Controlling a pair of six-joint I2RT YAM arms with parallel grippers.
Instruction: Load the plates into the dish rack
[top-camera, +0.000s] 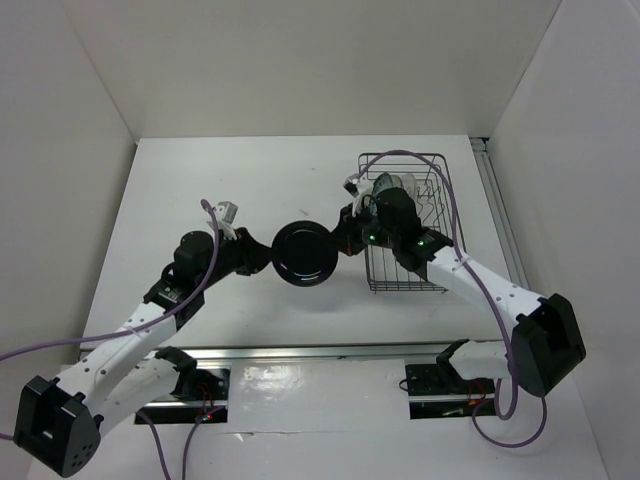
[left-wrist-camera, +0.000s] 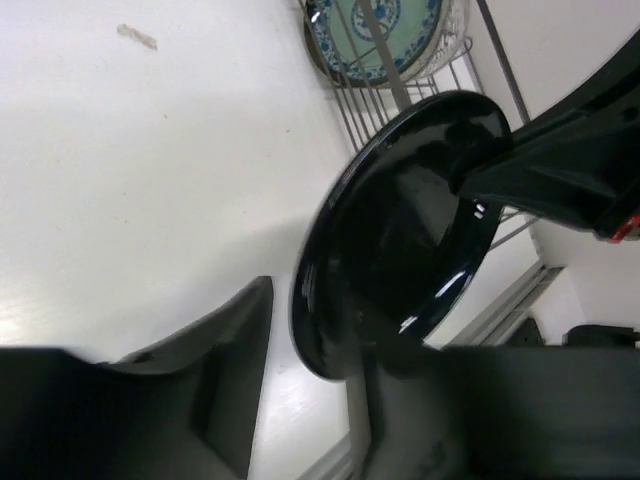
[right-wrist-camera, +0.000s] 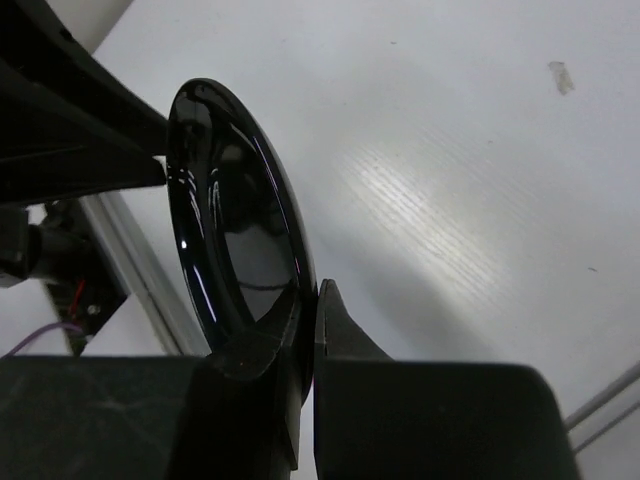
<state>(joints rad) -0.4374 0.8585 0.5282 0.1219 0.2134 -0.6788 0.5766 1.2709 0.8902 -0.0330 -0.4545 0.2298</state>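
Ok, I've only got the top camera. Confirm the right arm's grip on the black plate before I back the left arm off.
Observer: In the right wrist view the right jaws are closed on the black plate, one on each face of its rim.
Operator: Now check the left side.
Observer: In the left wrist view white table shows between one left finger and the plate's edge, so the left jaws are parted.
Operator: Report what's loaded.
Observer: The teal-patterned plate sits inside the dish rack, behind its wires.
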